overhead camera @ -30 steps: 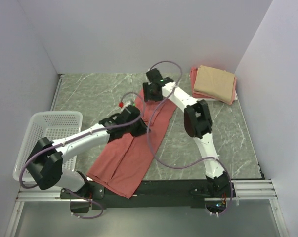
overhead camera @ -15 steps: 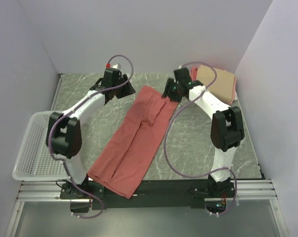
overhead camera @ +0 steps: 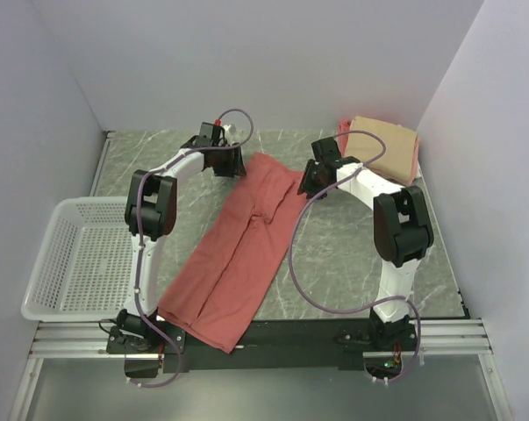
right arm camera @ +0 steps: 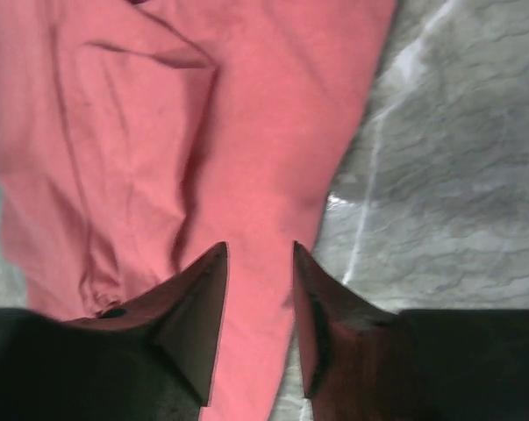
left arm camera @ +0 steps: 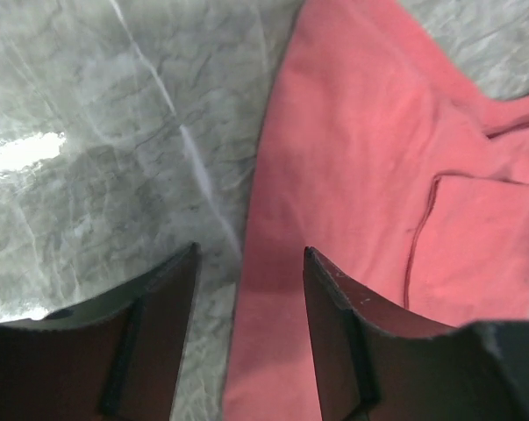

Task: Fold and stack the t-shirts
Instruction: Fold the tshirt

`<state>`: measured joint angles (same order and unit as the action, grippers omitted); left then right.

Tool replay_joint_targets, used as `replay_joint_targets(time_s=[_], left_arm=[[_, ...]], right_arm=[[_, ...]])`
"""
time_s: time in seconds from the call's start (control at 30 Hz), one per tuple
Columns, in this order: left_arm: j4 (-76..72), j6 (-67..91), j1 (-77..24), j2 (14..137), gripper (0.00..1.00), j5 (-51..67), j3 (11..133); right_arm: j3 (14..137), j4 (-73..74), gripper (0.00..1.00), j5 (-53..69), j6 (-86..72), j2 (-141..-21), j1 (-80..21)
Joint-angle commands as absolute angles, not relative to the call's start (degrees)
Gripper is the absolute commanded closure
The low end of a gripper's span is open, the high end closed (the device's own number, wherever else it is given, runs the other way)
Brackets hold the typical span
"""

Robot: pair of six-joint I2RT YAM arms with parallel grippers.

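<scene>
The salmon-red trousers lie folded lengthwise in a long strip, running from the far middle of the table to the near edge. My left gripper (overhead camera: 232, 165) is at their far left corner. In the left wrist view that gripper (left arm camera: 251, 254) is open, its jaws straddling the cloth's left edge (left arm camera: 264, 219). My right gripper (overhead camera: 310, 186) is at the strip's far right edge. In the right wrist view it (right arm camera: 260, 250) is open with a narrower gap, above the red cloth (right arm camera: 255, 175). A folded tan t-shirt (overhead camera: 382, 145) rests on a pink one (overhead camera: 344, 140) at the back right.
A white mesh basket (overhead camera: 84, 259) stands at the left table edge, beside the left arm. Grey walls enclose the table on the left, back and right. The marble tabletop (overhead camera: 369, 254) shows right of the red strip.
The left arm swung from across the trousers' middle to their far left corner and its jaws widened. The right gripper shifted to the far right edge and its jaws narrowed.
</scene>
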<state>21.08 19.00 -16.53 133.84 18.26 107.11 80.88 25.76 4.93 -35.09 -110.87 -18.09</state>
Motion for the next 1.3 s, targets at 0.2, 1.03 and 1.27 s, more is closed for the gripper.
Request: replay_joint_targets(time_s=[0.2,1.03,1.27], left_arm=[[20.57,16.61,-16.44,139.3,0.44,25.66,113.29],[10.12,44.45,-15.04,147.31,1.0,3.97,123.41],[11.33,55.28,-10.73,146.08,1.0,-8.16,122.61]], right_arm=[[86.82,27.5,0.67,0.28,-32.96,-119.08,-16.88],[119.53,34.1,0.17,1.14,-24.08,-133.16,-13.71],[121.83,36.48,0.16,2.72,-24.17,-131.93,-12.83]])
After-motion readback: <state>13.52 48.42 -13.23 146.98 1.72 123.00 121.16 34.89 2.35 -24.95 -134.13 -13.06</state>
